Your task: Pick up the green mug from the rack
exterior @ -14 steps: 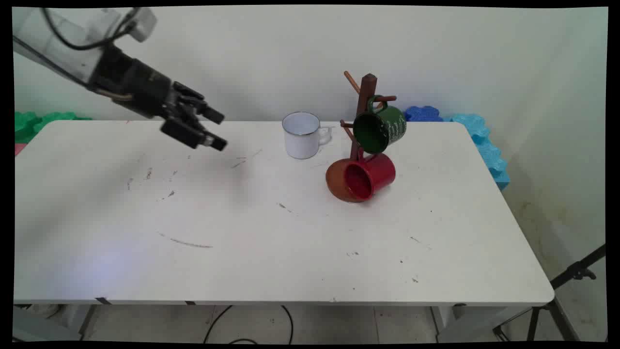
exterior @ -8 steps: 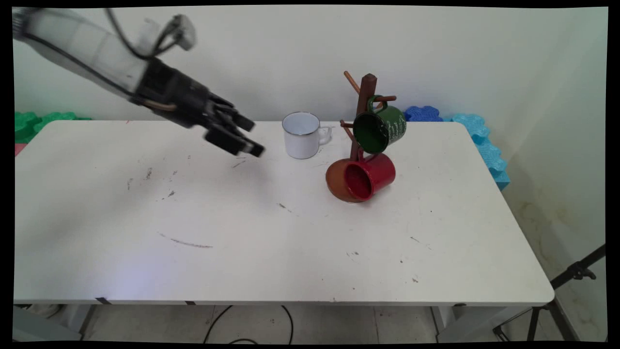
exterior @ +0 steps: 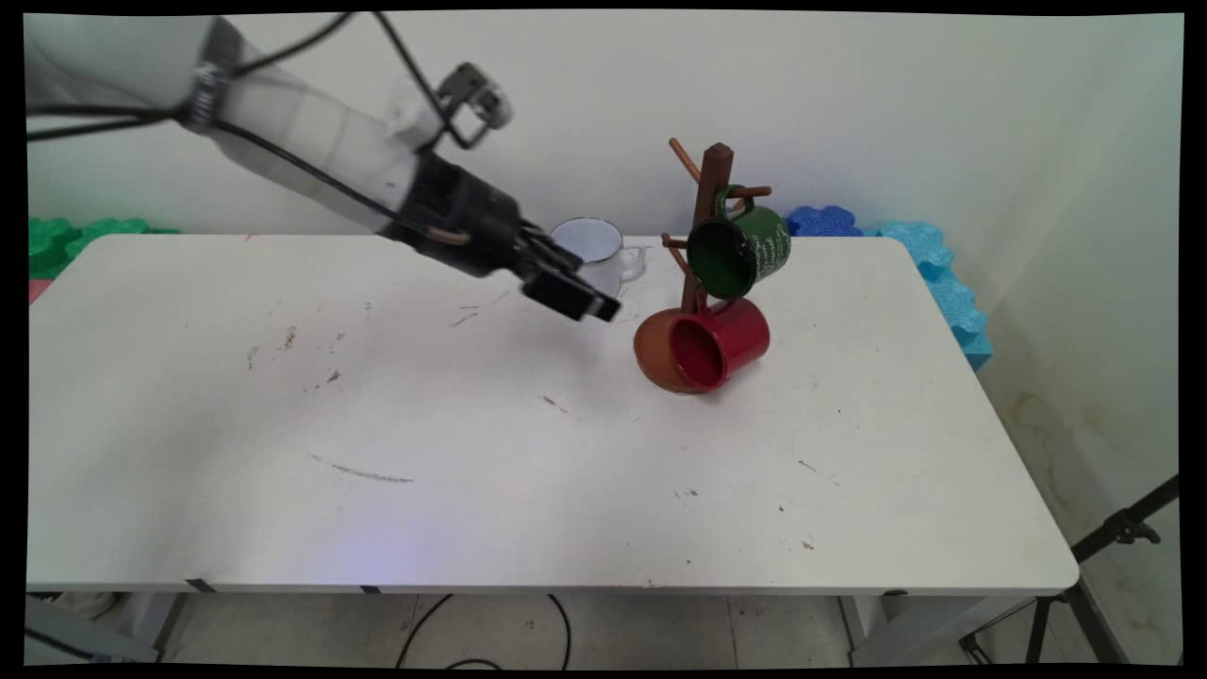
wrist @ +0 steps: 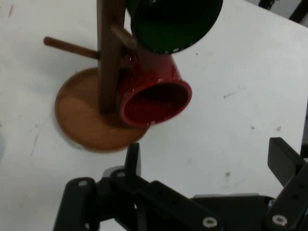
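Note:
My black gripper [exterior: 592, 287] hangs open above the white table [exterior: 471, 453], just in front of a white enamel mug [exterior: 606, 247] that it partly hides. To its right stands a brown wooden mug tree [exterior: 714, 184] with a green mug [exterior: 742, 251] and a red mug [exterior: 724, 341] hung on its pegs, mouths facing me. In the hand view the gripper [wrist: 207, 161] holds nothing, its fingers [wrist: 133, 159] set wide apart. It points at the red mug [wrist: 154, 98] and the tree's round base [wrist: 79, 120]; the green mug [wrist: 173, 21] is at the top edge.
Blue foam blocks [exterior: 929, 255] lie past the table's far right corner and green ones [exterior: 66, 236] at the far left. A black tripod [exterior: 1113, 538] stands on the floor to the right. Cables [exterior: 490, 632] trail under the table's near edge.
The arm has swept to the right across the far side of the table, from well left of the white mug to right in front of it. The mugs and tree have not moved.

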